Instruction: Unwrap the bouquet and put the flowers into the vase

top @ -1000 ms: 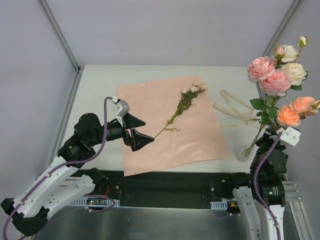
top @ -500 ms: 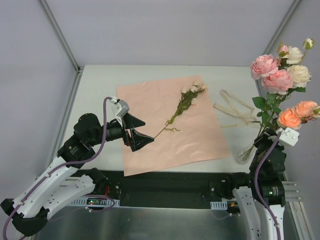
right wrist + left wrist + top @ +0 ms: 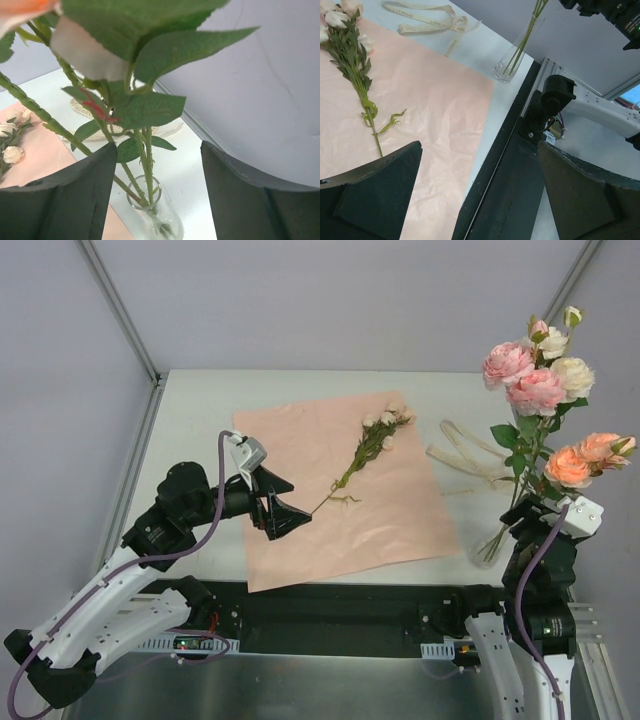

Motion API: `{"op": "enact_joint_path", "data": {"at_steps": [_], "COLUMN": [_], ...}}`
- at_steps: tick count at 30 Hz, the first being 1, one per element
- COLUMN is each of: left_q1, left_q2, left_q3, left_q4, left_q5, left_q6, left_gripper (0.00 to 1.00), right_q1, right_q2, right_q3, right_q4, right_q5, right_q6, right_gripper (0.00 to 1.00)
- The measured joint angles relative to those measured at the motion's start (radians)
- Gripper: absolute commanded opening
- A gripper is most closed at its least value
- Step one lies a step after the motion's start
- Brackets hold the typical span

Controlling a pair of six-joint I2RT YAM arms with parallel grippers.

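The bouquet is unwrapped: its pink paper (image 3: 300, 450) lies flat mid-table. Most of the flowers (image 3: 538, 392), pink, cream and peach roses, stand in the clear glass vase (image 3: 488, 546) at the right edge. My right gripper (image 3: 525, 523) is open just above the vase (image 3: 155, 215); the green stems (image 3: 146, 155) pass between its fingers (image 3: 75, 195) untouched. One small sprig of cream roses (image 3: 365, 450) lies on the paper. My left gripper (image 3: 298, 502) hovers open and empty above the paper's near left part, short of the sprig's stem end (image 3: 375, 140).
A loose cream ribbon (image 3: 470, 455) lies on the table right of the paper, behind the vase. The grey side wall (image 3: 260, 75) stands close on the right of the vase. The table's near edge and black base rail (image 3: 505, 170) run just below the paper.
My right gripper has opened and let go of the stems. The flowers have swung up and leftward, settling in the vase. My left gripper has edged slightly right.
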Motion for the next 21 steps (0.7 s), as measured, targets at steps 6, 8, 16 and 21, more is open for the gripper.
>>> {"op": "enact_joint_path", "data": {"at_steps": [6, 8, 16, 21], "left_q1": [0.000, 0.000, 0.000, 0.000], "left_q2": [0.032, 0.036, 0.050, 0.050], "left_q3": [0.000, 0.000, 0.000, 0.000], "left_q4": [0.000, 0.003, 0.016, 0.019], "left_q5": [0.000, 0.000, 0.000, 0.000], "left_q6": [-0.001, -0.001, -0.003, -0.006], "left_gripper": [0.99, 0.99, 0.99, 0.98], "right_q1": [0.000, 0.000, 0.000, 0.000], "right_q2": [-0.002, -0.005, -0.018, -0.020], "right_q3": [0.009, 0.011, 0.019, 0.045], "right_q4": [-0.034, -0.047, -0.076, -0.114], "right_q5": [0.001, 0.001, 0.000, 0.002], "right_q6": [0.011, 0.013, 0.019, 0.043], "right_gripper": [0.73, 0.73, 0.75, 0.78]}}
